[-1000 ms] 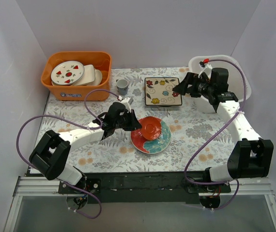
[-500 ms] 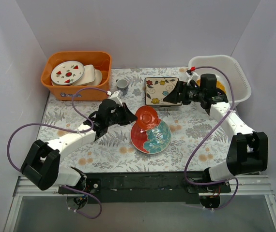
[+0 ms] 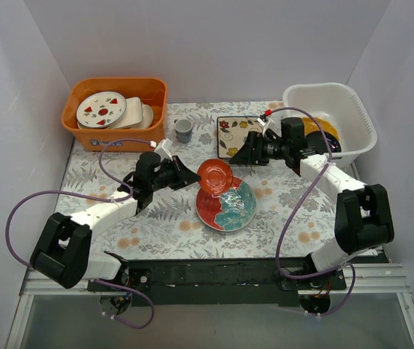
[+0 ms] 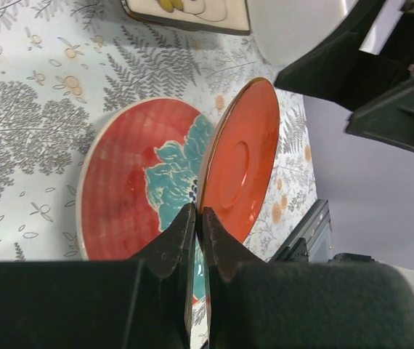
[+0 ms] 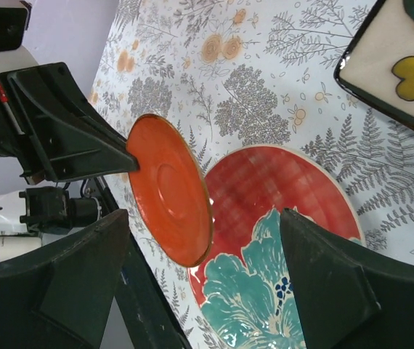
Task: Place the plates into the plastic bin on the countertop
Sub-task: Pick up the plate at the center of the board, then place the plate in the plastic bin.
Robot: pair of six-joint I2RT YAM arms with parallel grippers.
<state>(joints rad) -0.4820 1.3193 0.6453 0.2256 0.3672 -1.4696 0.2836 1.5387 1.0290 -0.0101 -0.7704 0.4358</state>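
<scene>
The small orange-red round plate point(image 3: 215, 174) is held up on edge, tilted, over the far-left rim of the red-and-teal round plate point(image 3: 229, 207). The red-and-teal plate lies flat on the fern-printed countertop point(image 3: 156, 218) near the middle. The pictures do not show whether the two plates touch.

The left gripper point(image 4: 198, 218) has its fingers pinched tight on the small plate's rim, one on each face. The left arm reaches in from the left side of the counter.

Just beyond these plates, the cream square floral plate point(image 3: 234, 133) rests flat on the countertop. The right gripper point(image 3: 245, 153) hovers over its near right corner with nothing in it. In the right wrist view its fingers point(image 5: 76, 276) are spread wide, framing the small plate and the red-and-teal one.

The white plastic bin point(image 3: 352, 109) sits at the far right corner of the counter, with a yellow plate point(image 3: 320, 126) and a dark plate point(image 3: 333, 143) inside it.

A small grey cup point(image 3: 184, 129) stands left of the square plate. At the far left, an orange bin point(image 3: 112, 138) holds a white round plate with red and green marks point(image 3: 101, 109) and some plain pale dishes.
</scene>
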